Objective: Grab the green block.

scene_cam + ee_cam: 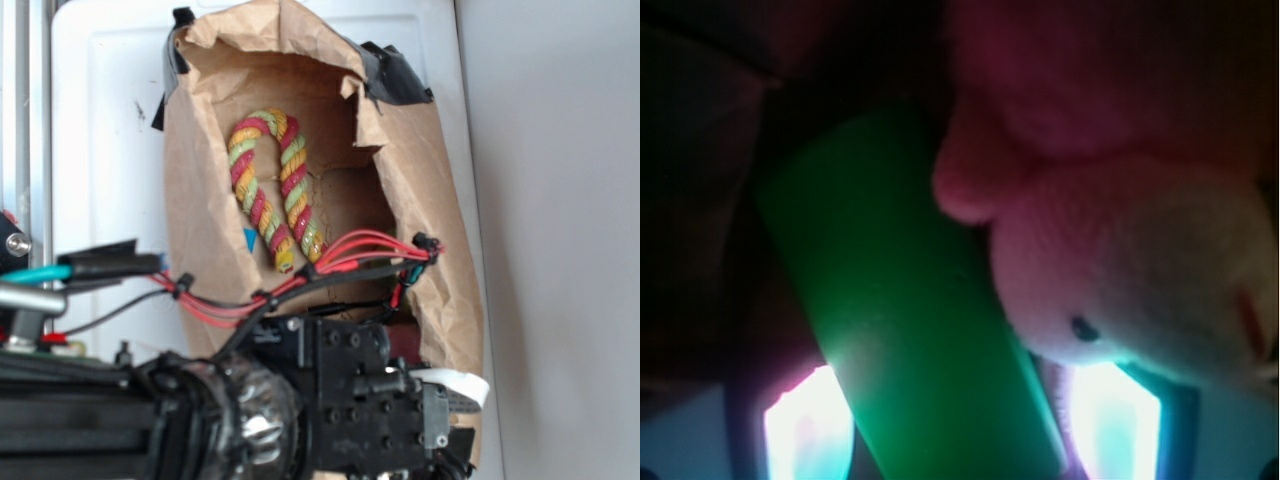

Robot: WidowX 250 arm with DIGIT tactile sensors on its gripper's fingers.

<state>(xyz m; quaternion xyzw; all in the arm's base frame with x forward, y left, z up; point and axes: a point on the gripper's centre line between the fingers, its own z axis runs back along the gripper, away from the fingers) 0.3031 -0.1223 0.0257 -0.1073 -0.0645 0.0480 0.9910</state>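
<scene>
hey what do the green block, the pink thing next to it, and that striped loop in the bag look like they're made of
Green block: smooth, hard, probably plastic or painted wood, given its even soft sheen. Pink thing: fuzzy plush fabric, with a small dark eye. Striped loop: twisted rope or yarn in red, yellow and green strands. Bag: creased brown paper.

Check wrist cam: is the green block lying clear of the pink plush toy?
No. The pink plush toy presses against the green block along its right edge and overlaps it.
</scene>
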